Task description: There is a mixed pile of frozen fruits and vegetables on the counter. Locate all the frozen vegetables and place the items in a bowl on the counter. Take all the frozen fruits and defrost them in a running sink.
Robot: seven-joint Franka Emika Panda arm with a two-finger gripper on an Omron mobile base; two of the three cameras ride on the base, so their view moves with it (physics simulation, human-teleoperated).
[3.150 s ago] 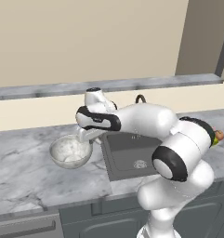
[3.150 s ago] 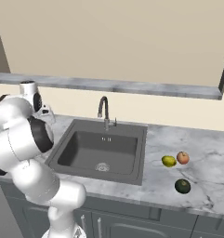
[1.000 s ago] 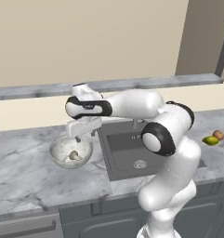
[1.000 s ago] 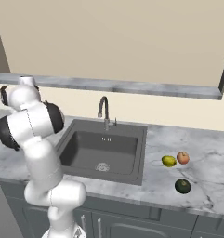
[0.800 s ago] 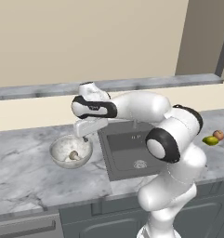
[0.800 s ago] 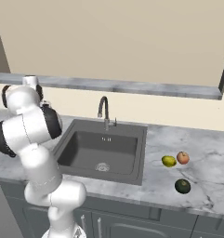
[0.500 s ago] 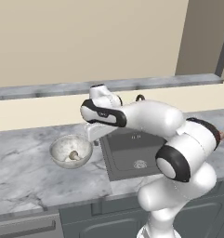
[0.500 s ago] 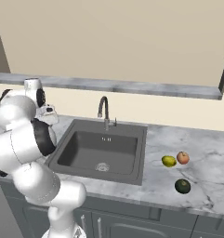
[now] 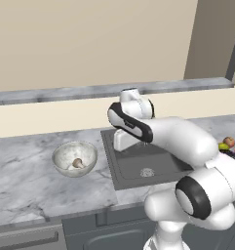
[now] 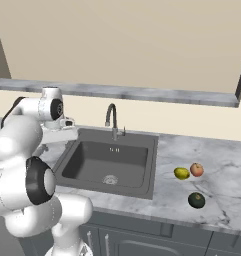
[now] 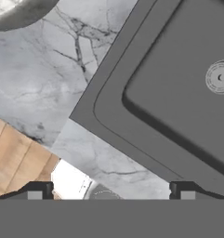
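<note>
Over the sink's left rim, we stand between the first drop and the next pick

On the desk (image 9: 26, 176) at far left we see the bowl (image 9: 74, 158) with the tan mushroom piece (image 9: 78, 162) lying in it; our pincer (image 11: 108, 189) hangs empty, tips spread wide, above the edge of the sink (image 10: 108, 162); well to the right lie the yellow-green fruit (image 10: 181, 173), the reddish fruit (image 10: 196, 169) and the dark green vegetable (image 10: 196, 200); we judge one vegetable placed, so next we must swing across the basin, grip the dark green lump, and carry it to the bowl; the fruits go to the sink afterwards.
</note>
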